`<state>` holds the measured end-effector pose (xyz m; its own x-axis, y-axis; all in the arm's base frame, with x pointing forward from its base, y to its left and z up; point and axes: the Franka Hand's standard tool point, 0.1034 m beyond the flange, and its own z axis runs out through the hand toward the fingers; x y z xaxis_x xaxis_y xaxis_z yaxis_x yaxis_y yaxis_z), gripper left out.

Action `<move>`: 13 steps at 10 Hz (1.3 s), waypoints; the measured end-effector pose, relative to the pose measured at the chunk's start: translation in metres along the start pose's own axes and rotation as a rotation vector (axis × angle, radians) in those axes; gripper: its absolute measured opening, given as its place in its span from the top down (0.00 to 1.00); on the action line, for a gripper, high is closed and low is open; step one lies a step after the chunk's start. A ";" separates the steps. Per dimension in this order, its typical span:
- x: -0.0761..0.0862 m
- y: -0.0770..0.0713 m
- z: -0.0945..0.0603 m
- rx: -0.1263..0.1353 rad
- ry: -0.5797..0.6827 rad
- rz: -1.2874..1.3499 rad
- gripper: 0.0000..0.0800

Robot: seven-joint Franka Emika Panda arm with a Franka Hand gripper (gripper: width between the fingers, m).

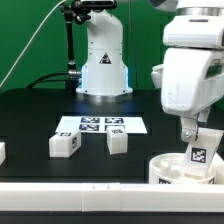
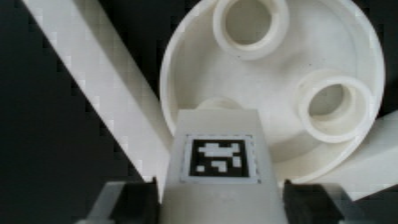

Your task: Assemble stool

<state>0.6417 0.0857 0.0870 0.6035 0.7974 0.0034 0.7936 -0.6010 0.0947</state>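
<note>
My gripper (image 1: 197, 136) is shut on a white blocky stool leg (image 1: 198, 153) with a black-and-white tag and holds it tilted over the round white seat (image 1: 166, 166) at the front of the exterior view's right. In the wrist view the leg (image 2: 222, 160) sits between my two dark fingers (image 2: 146, 200), and both pads touch its sides. Beyond it lies the seat (image 2: 214, 80) with two round holes showing. Two more tagged legs (image 1: 65, 144) (image 1: 117, 141) lie loose mid-table. The leg's lower end is hidden against the seat.
The marker board (image 1: 100, 125) lies behind the loose legs. A long white rail (image 1: 70, 195) runs along the front edge and shows in the wrist view (image 2: 98, 90). A small white piece (image 1: 2, 152) is at the left edge. The arm's base (image 1: 103, 65) stands at the back.
</note>
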 end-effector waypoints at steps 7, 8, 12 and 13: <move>0.003 -0.006 0.000 0.058 0.008 0.712 0.58; 0.003 -0.006 0.000 0.059 0.007 0.741 0.58; 0.006 -0.010 0.000 0.082 0.004 1.027 0.58; 0.006 -0.010 0.000 0.091 0.004 1.096 0.58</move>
<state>0.6375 0.0967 0.0861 0.9843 -0.1708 0.0438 -0.1694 -0.9849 -0.0352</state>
